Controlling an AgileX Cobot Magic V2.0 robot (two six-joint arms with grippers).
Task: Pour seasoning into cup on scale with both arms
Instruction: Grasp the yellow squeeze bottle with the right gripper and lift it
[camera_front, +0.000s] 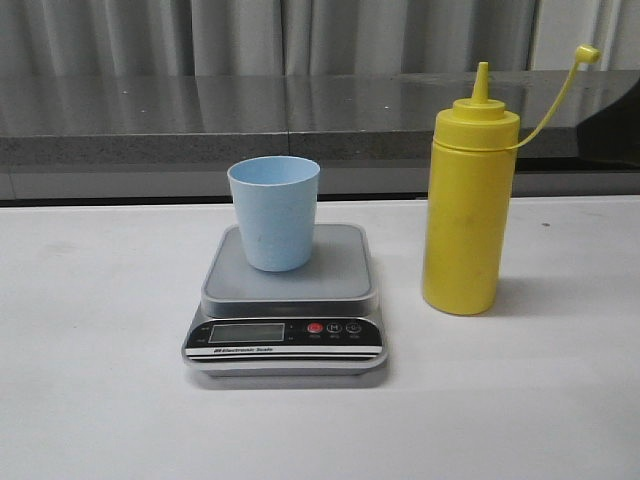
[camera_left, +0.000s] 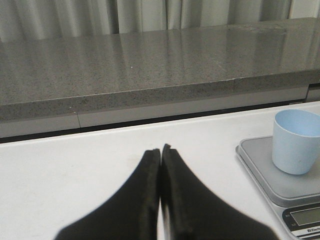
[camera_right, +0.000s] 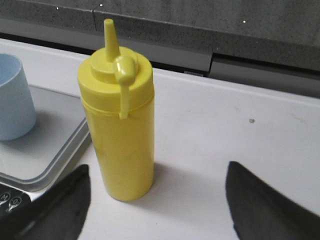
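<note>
The yellow squeeze bottle (camera_front: 468, 210) stands upright on the white table, right of the scale (camera_front: 285, 305), its cap hanging on a thin tether. The pale blue cup (camera_front: 274, 212) stands on the scale's grey platform. Only the dark tip of one gripper shows in the front view, at the right edge. In the right wrist view my right gripper (camera_right: 157, 175) is open and empty, its fingers wide apart, with the bottle (camera_right: 120, 115) just ahead, nearer one finger. In the left wrist view my left gripper (camera_left: 161, 150) is shut and empty over bare table, with the cup (camera_left: 295, 141) and scale (camera_left: 280, 175) off to one side.
A grey speckled counter ledge (camera_front: 300, 115) runs along the back of the white table (camera_front: 100, 400), with pale curtains behind it. The scale's display and red button (camera_front: 315, 328) face the front edge.
</note>
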